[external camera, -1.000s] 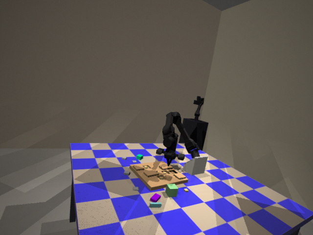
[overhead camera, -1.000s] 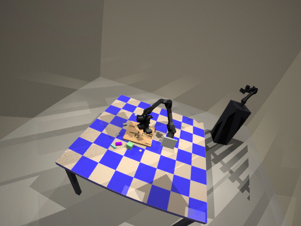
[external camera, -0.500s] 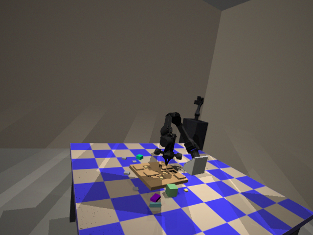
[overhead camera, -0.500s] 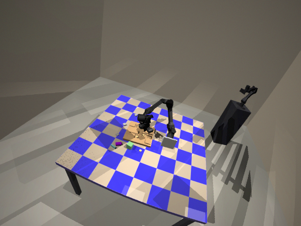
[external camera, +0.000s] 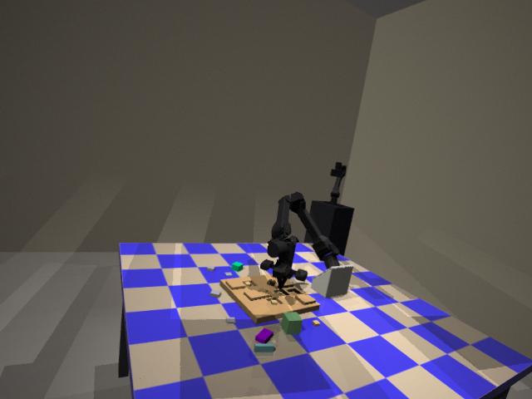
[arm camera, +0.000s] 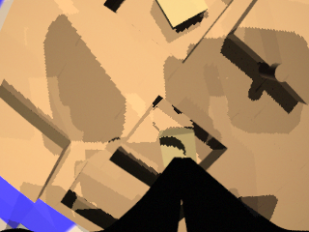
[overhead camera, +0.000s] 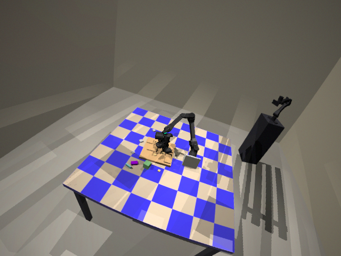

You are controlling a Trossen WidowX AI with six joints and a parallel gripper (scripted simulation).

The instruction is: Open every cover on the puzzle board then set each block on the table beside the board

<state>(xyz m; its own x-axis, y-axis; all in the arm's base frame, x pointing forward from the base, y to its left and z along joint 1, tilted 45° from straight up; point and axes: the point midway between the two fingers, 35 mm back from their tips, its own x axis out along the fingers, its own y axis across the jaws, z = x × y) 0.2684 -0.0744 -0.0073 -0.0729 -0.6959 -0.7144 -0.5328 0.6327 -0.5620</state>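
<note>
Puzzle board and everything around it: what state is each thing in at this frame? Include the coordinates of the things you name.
Board (overhead camera: 156, 160) (external camera: 256, 318): flat on the table, wells partly exposed
Pincer (overhead camera: 167, 151) (external camera: 281, 287) (arm camera: 181, 165): shut, low over the board
Green cube (overhead camera: 147, 164) (external camera: 292, 323): on the table, off the board
Purple block (overhead camera: 134, 162) (external camera: 263, 336): on the table, off the board
Teal bar (overhead camera: 128, 166) (external camera: 263, 347): lying flat

It looks like a robot lab: a bare grey-brown room whose walls fill the upper frame. Centre, an arm stands at a checkered surface. In the top view, a second arm tops a dark pedestal at right.
</note>
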